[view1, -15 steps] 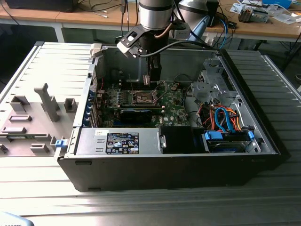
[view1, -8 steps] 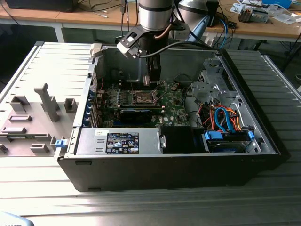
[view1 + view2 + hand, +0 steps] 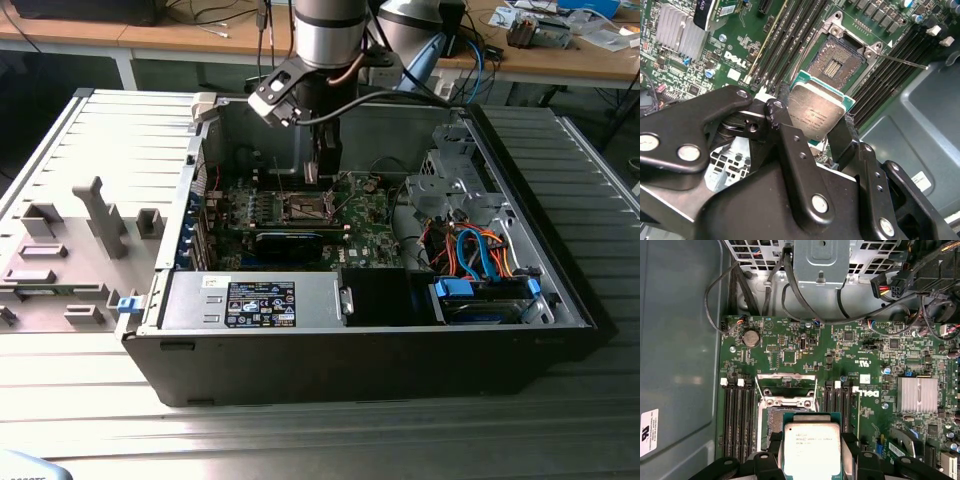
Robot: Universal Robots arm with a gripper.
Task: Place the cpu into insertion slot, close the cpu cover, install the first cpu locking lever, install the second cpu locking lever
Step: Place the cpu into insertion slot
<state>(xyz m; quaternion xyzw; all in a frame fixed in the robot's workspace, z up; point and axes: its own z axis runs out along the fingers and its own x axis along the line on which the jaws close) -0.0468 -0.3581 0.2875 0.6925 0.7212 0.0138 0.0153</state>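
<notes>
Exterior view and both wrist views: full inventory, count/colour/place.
cpu: 1, silvery-grey, in the gripper, close by the slot
insertion slot: 1, dark centre, silvery rim, on green board
cpu cover: 1, silvery, at the slot's edge
memory slots: two banks, black, flanking the slot
graphics card: 1, black, beside the slot
cables: several, orange and blue, exterior view's right
computer case: 1, black, open, on the table
table: 1, grey, slatted
fixture tray: 1, grey, exterior view's left
arm: 1, silvery, above the case
gripper: 1, black, shut on the cpu
</notes>
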